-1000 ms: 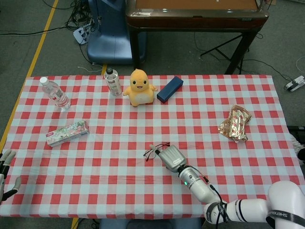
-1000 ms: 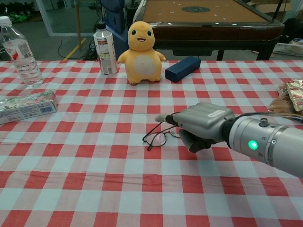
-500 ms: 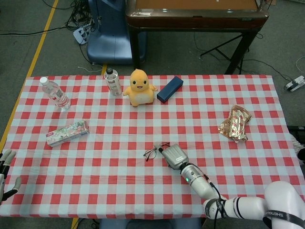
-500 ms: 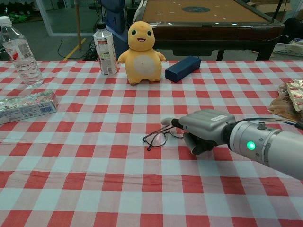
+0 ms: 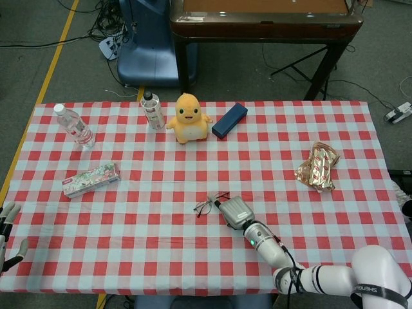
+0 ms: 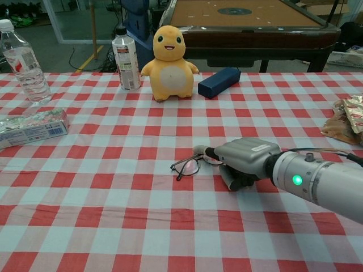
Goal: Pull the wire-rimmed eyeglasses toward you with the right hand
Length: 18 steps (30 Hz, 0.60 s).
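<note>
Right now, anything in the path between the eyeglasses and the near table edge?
Nothing visible. The right hand rests at the eyeglasses, and only bare checkered tablecloth lies between them and the near edge.

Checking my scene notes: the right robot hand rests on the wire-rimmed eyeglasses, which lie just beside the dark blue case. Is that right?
Not quite. The eyeglasses lie far from the dark blue case, which sits at the back by the yellow plush toy. The right robot hand does rest on them, as the chest view shows.
</note>
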Tool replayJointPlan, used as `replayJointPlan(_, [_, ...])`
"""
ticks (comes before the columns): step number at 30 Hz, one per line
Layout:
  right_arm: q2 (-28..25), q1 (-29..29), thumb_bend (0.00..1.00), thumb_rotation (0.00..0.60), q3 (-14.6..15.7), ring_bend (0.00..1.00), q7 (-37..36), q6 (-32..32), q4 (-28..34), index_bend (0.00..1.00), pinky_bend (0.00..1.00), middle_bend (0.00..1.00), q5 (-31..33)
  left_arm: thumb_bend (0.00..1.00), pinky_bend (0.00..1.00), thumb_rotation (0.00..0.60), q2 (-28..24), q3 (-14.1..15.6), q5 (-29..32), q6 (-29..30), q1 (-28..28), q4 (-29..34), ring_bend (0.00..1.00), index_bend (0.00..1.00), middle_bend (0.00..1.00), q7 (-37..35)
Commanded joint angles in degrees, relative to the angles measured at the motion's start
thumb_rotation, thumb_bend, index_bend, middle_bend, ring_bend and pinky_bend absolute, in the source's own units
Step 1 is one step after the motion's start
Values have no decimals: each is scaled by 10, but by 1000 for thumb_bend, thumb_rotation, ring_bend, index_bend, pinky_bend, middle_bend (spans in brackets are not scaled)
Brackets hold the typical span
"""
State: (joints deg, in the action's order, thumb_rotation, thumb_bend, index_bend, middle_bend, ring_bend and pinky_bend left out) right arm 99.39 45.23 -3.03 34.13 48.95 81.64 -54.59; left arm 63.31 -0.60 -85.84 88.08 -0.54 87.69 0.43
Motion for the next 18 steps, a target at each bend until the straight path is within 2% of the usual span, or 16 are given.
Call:
replayJointPlan(1, [-11, -4, 848, 600, -4, 1000, -9, 12, 15, 0, 915, 975, -11, 451, 0, 600, 0, 0, 1, 0, 0, 0, 10, 1, 0, 0])
replayJointPlan(7, [-59, -20, 849, 600, -5, 1000, -19, 52, 72, 0, 915, 975, -43, 452, 0, 600, 0, -2, 0, -1, 2, 0, 10, 1, 0, 1])
replayJointPlan(10, [-99, -40, 846, 600, 4, 999, -21, 88, 113, 0, 915, 957, -69, 451, 0, 600, -1, -3, -1, -2, 4, 1, 10, 1, 0, 1])
replayJointPlan(15, [-164, -80, 818, 600, 20, 930, -31, 150, 166, 0, 912, 899, -105, 451, 0, 600, -1, -4, -2, -4, 7, 3, 10, 1, 0, 4])
replayJointPlan(18, [-207, -112, 792, 600, 32, 857, -49, 190, 189, 0, 861, 848, -129, 451, 0, 600, -1, -5, -2, -7, 10, 4, 10, 1, 0, 6])
